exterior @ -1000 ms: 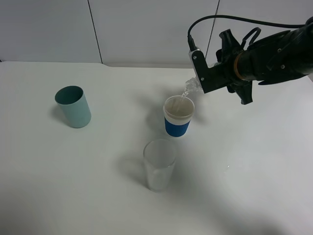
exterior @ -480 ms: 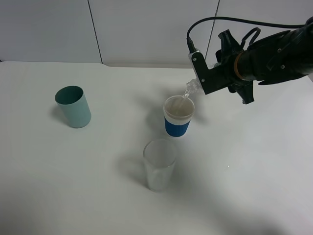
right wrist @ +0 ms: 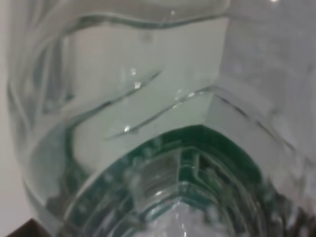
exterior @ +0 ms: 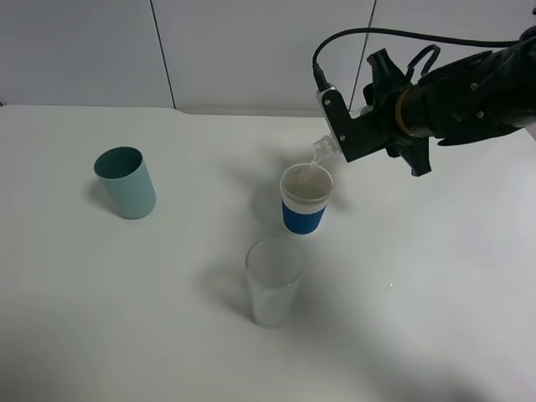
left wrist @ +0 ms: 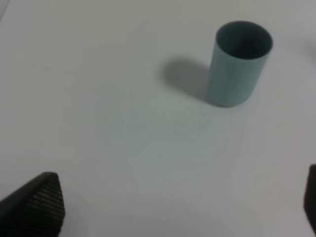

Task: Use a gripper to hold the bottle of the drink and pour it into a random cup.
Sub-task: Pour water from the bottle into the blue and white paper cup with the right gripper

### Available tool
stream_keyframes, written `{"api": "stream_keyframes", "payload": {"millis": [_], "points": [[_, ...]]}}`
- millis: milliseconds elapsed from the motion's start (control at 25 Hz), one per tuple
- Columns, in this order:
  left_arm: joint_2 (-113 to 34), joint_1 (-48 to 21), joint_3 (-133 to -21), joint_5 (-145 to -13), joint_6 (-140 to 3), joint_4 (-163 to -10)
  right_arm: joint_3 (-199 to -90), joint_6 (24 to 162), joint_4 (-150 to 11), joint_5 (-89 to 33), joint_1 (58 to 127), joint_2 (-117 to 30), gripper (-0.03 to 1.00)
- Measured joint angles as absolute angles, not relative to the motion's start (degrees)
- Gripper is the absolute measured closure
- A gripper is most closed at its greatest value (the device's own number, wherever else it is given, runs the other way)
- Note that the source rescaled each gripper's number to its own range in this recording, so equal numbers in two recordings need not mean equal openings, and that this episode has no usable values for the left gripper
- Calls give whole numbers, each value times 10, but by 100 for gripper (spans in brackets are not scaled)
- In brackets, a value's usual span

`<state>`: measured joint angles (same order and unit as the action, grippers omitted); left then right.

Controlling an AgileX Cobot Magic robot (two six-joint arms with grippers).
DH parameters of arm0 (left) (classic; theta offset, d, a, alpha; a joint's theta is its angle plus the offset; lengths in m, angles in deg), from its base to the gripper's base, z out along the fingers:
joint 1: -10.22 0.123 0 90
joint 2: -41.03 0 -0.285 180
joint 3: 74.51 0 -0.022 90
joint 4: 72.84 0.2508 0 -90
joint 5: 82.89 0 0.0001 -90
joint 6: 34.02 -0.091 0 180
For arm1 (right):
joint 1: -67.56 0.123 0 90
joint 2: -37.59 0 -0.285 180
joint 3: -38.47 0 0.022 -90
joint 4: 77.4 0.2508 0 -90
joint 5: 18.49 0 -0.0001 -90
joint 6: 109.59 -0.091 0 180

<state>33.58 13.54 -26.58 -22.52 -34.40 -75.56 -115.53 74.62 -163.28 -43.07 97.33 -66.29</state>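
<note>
The right gripper (exterior: pixel 343 134) — clamped on the small clear plastic bottle with a green label (exterior: pixel 322 150) — has edged left and tipped a little more, its neck over the far rim of the short blue-and-white paper cup (exterior: pixel 303 213); pouring looks under way. The tall clear glass tumbler (exterior: pixel 272 285) stands nearer, the teal cup (exterior: pixel 126 184) well off left on the white worktop (exterior: pixel 435 276) — neither obstructs. The left gripper (left wrist: pixel 175 205) is wide open, empty.

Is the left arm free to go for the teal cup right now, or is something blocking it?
Probably yes. The left wrist view shows only bare table between the open left gripper and the upright teal cup; the right gripper works farther over, at the blue cup.
</note>
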Motion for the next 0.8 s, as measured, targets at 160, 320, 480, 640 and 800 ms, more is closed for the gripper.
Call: {"api": "stream_keyframes", "payload": {"millis": [160,320,480,640,800], "points": [[336,135,-266,-225,-345,-756,-1155,747,-1634,-437,976,-663,97],[336,135,-266,-225,-345,-756,-1155,747,-1635,-440,978,-663,97],[336,135,-266,-225,-345,-757,-1157,747,-1642,-443,982,-663,97],[336,135,-266,-225,-345,-757,-1158,749,-1642,-443,983,-663,97],[336,135,-266,-225,-345,-757,-1158,762,-1642,-449,983,-663,97]]}}
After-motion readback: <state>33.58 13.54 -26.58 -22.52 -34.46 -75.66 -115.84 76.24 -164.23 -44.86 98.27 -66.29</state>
